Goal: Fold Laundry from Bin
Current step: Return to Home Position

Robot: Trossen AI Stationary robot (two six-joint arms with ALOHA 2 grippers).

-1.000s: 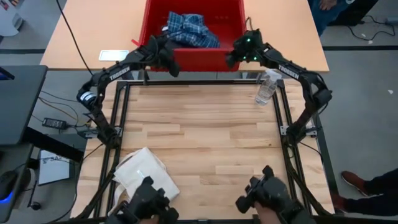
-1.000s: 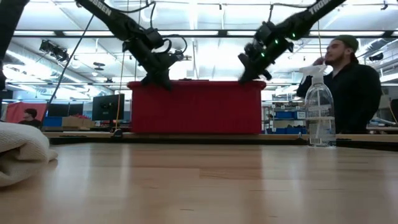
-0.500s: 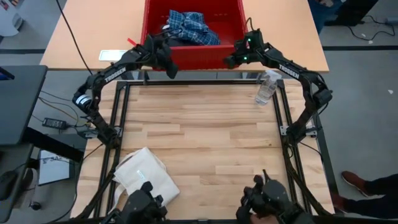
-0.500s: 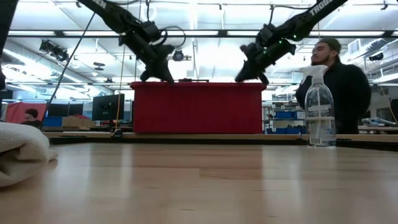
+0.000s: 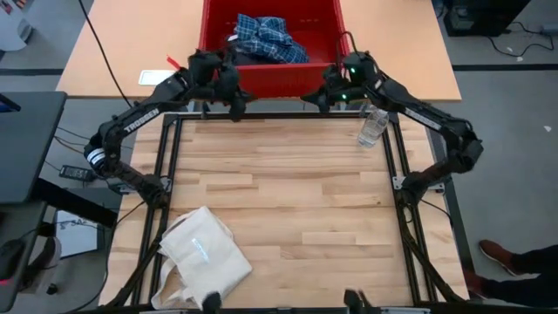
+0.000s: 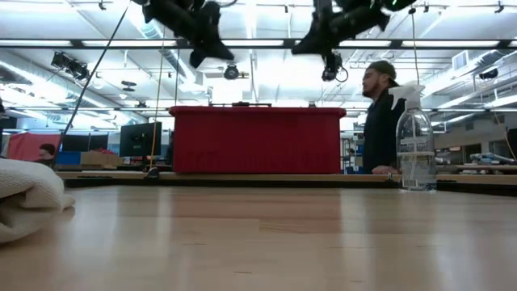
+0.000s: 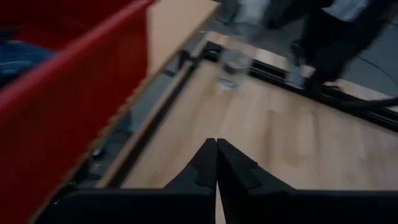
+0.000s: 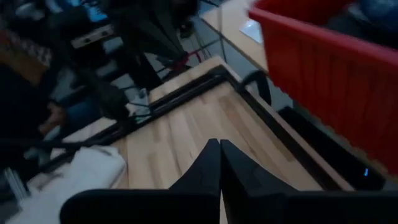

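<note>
The red bin point(image 5: 270, 48) stands beyond the table's far edge, with a blue-and-white plaid shirt point(image 5: 266, 39) lying in it; a dark garment shows beneath it. It also shows in the low view point(image 6: 257, 139). My left gripper point(image 5: 237, 106) is shut and empty, high in the air just before the bin's near wall at its left. My right gripper point(image 5: 311, 98) is shut and empty, high before the near wall at its right. Both show shut in their wrist views point(image 7: 216, 163) point(image 8: 220, 163).
A cream canvas tote bag point(image 5: 205, 253) lies at the table's near left corner. A clear spray bottle point(image 5: 373, 125) stands at the far right edge. A person point(image 6: 380, 121) stands beyond the table on the right. Bare wood lies in the table's middle.
Both grippers have risen well above the bin's rim and drawn back a little toward the table's near side, from over the bin's near wall to just in front of it. They stay shut. The plaid shirt has kept its place in the bin.
</note>
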